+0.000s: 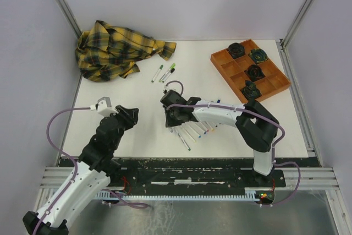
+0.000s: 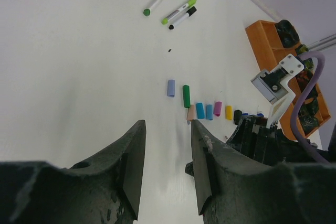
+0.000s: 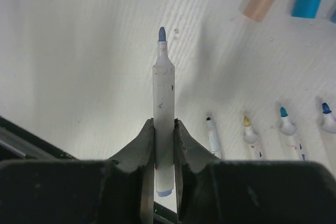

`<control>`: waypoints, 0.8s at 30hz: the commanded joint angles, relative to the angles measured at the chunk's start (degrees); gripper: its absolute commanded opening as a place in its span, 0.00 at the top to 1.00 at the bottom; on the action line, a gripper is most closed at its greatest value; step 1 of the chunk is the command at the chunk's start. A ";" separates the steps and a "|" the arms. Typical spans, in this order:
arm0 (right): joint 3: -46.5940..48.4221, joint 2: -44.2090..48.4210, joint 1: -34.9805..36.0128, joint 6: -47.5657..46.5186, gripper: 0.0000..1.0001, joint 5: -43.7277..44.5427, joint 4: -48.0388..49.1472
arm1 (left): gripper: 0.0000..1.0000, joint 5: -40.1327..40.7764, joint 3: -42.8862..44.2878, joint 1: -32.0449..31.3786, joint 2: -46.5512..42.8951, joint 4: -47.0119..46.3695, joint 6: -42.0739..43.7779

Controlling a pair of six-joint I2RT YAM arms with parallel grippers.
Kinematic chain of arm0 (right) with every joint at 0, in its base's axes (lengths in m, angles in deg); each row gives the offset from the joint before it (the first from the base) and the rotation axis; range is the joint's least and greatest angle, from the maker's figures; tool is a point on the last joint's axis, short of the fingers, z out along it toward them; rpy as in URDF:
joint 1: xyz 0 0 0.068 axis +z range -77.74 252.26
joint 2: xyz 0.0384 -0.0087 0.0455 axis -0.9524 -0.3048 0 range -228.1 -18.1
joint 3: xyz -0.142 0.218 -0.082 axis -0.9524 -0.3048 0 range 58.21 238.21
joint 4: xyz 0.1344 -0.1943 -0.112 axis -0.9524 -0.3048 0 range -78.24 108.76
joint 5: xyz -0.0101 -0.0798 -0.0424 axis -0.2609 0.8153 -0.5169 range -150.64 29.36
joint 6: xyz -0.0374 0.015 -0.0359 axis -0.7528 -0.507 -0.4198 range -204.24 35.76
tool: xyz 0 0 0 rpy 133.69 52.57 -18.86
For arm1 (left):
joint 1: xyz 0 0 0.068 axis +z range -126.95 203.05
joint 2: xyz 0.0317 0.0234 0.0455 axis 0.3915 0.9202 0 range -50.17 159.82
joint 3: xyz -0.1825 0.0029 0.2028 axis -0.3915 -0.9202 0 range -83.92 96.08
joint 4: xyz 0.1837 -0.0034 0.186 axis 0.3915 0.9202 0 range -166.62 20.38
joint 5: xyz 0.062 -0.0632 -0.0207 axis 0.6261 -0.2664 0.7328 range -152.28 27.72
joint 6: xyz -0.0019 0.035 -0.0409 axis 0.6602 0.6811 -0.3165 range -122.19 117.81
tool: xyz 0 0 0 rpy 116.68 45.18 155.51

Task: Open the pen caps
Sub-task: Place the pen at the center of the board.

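Note:
My right gripper (image 3: 164, 123) is shut on a white pen barrel (image 3: 163, 82) whose blue tip is bare and points away over the table. Several uncapped pens (image 3: 213, 136) lie in a row to its right. Loose pen caps lie in a line beyond: a lavender cap (image 2: 170, 88), a green cap (image 2: 186, 96), a beige cap (image 2: 191, 112), then blue, pink, yellow and black ones. My left gripper (image 2: 167, 124) hangs open and empty above bare table, short of that line. From above, the right gripper (image 1: 170, 118) sits mid-table and the left gripper (image 1: 132, 115) to its left.
Three capped pens (image 1: 164, 73) lie further back, in front of a crumpled yellow plaid cloth (image 1: 118, 48). An orange compartment tray (image 1: 220, 64) with dark round objects stands at the back right. The row of uncapped pens (image 1: 190, 133) fans out under the right arm.

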 commanded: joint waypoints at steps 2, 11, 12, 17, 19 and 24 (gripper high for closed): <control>4.94 -3.05 0.34 2.64 0.76 8.31 -4.40 | 0.54 0.97 -0.46 -0.10 -1.59 2.24 0.40; 8.51 -7.94 0.95 5.49 0.66 7.30 -6.39 | 0.54 0.09 -2.30 -0.08 -3.30 1.91 -0.57; 8.67 -8.26 0.98 5.47 0.66 7.20 -6.51 | 0.54 0.05 -2.40 -0.10 -3.56 1.91 -0.57; 9.19 -9.09 0.98 4.72 0.66 6.73 -6.56 | 0.54 -0.03 -2.74 -0.08 -3.85 1.87 -0.48; 8.98 -8.38 0.98 4.18 0.66 5.14 -5.63 | 0.54 -0.24 -3.05 -0.10 -3.55 1.40 -0.29; 7.88 -4.26 0.82 0.49 0.66 -0.94 -1.19 | 0.58 -1.57 -4.45 -0.10 2.12 0.01 -0.64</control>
